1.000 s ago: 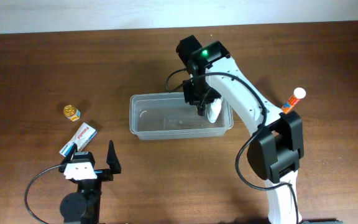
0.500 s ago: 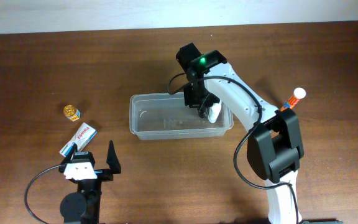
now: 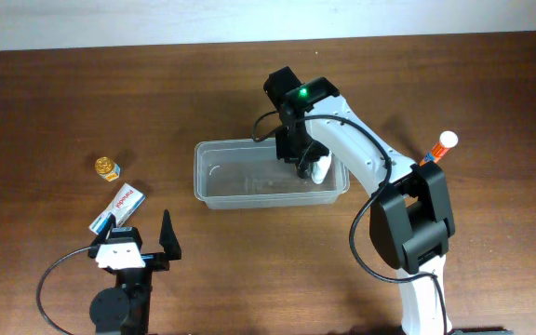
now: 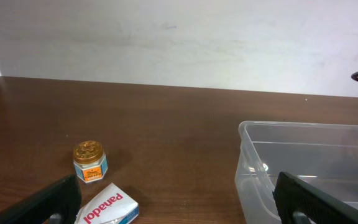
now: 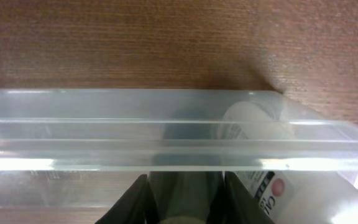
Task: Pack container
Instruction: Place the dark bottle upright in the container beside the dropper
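The container (image 3: 214,177) is a clear shallow tub at mid-table; it also shows in the left wrist view (image 4: 253,162) and the right wrist view (image 5: 104,124). My right gripper (image 3: 303,164) reaches down inside its right end and is opening around a dark small bottle (image 5: 188,193) close to the far wall. A white bottle (image 3: 321,168) with a printed label lies in the tub just right of the fingers; it also shows in the right wrist view (image 5: 260,134). My left gripper (image 3: 143,244) is open and empty near the table's front left, its fingers framing the left wrist view (image 4: 182,208).
A small gold-lidded jar (image 3: 107,167) and a white Panadol box (image 3: 119,207) lie left of the tub, both in the left wrist view too: the jar (image 4: 90,162) and the box (image 4: 107,206). An orange tube with a white cap (image 3: 440,147) stands by the right arm's elbow.
My right gripper has shifted lower inside the tub's right end. The white bottle stays beside it. The left arm has not moved.
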